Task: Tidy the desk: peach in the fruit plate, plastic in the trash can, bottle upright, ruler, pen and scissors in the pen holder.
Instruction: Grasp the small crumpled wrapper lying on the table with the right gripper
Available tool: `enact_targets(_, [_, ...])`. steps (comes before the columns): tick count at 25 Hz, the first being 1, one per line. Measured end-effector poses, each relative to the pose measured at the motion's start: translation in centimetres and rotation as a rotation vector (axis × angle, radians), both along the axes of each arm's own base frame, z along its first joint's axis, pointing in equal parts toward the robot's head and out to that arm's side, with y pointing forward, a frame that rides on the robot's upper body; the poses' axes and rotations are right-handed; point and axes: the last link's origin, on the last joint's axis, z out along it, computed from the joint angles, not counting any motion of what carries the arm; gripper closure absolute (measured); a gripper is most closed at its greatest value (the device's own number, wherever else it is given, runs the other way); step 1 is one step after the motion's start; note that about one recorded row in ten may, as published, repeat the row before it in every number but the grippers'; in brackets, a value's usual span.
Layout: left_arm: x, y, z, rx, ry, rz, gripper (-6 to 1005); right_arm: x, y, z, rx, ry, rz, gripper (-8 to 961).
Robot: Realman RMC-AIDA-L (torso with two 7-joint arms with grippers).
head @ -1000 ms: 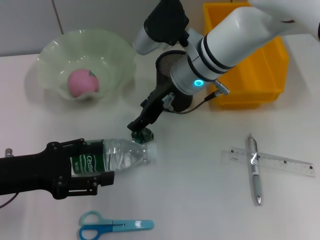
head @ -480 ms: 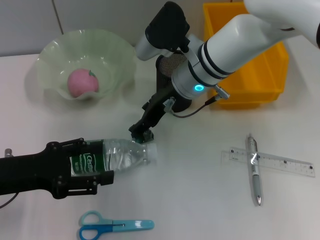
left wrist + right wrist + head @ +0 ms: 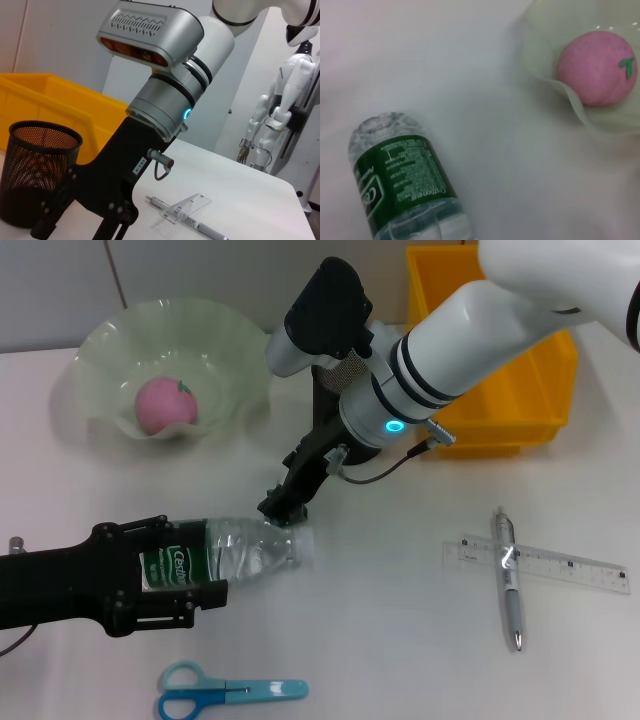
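A clear bottle point(image 3: 245, 548) with a green label lies on its side on the white desk. My left gripper point(image 3: 160, 575) is shut on its labelled body. My right gripper point(image 3: 284, 504) hangs open just above the capped end of the bottle. The pink peach point(image 3: 163, 405) sits in the pale green fruit plate point(image 3: 235, 350). The black mesh pen holder point(image 3: 40, 170) stands behind my right arm. The ruler point(image 3: 560, 566) and the pen point(image 3: 510, 585) lie crossed at the right. Blue scissors point(image 3: 225, 692) lie near the front edge. I see no loose plastic.
A yellow bin point(image 3: 500, 390) stands at the back right, partly under my right arm. My right forearm point(image 3: 450, 335) reaches across the pen holder and the bin's near corner. Bare desk lies between the bottle and the ruler.
My right arm has dipped slightly, and its gripper has settled closer over the bottle's cap. The left gripper and the bottle have not moved.
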Motion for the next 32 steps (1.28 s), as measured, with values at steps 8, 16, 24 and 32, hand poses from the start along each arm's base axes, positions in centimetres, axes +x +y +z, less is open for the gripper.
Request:
enact_targets(8, [0.06,-0.06,-0.07,-0.002,-0.004,-0.001,165,0.14,0.15,0.01,0.011,-0.003,0.011,177])
enact_targets(16, [0.1,-0.11,-0.15,-0.004,-0.007,-0.001,166,0.44,-0.28,-0.38,-0.01,-0.009,0.018,177])
enact_targets(24, [0.09,-0.15,-0.2,-0.004,-0.008,0.001,166,0.84,-0.43,-0.49,-0.01,-0.014,0.018,177])
enact_targets(32, [0.1,-0.17,-0.2,-0.005,-0.009,0.0,167,0.97,-0.46,-0.51,-0.009,-0.017,0.018,369])
